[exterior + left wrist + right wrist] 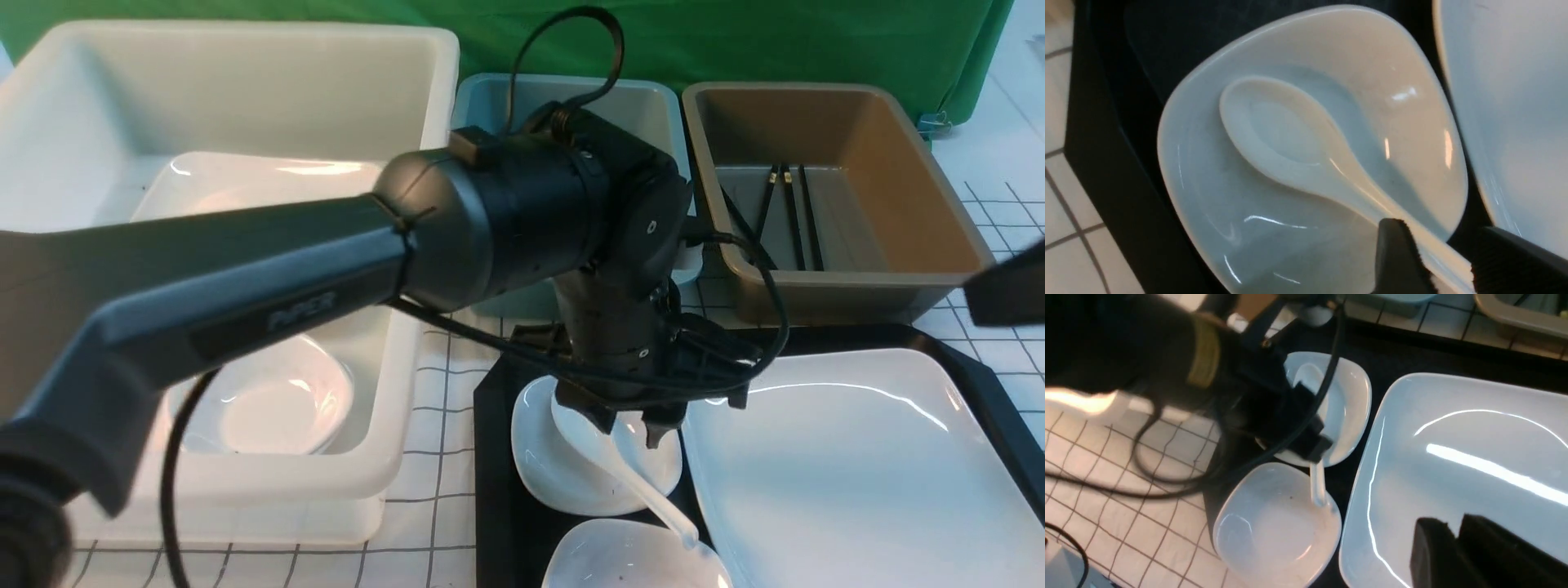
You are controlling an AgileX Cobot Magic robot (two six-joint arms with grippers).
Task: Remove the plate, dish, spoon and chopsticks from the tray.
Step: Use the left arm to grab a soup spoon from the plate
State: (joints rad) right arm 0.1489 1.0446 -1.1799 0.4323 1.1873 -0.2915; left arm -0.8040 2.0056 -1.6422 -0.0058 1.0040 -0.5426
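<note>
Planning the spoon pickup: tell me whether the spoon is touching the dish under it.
Touching. The left wrist view shows the spoon lying inside the small dish, with its bowl resting on the dish's floor.

The left arm (245, 269) slants from the frame's lower left to centre, wrist bent downward, left gripper (629, 431) pointing down with jaws apart. The right arm (1008, 286) shows at mid-right; the right gripper (1453, 528) has its jaws nearly together.
</note>
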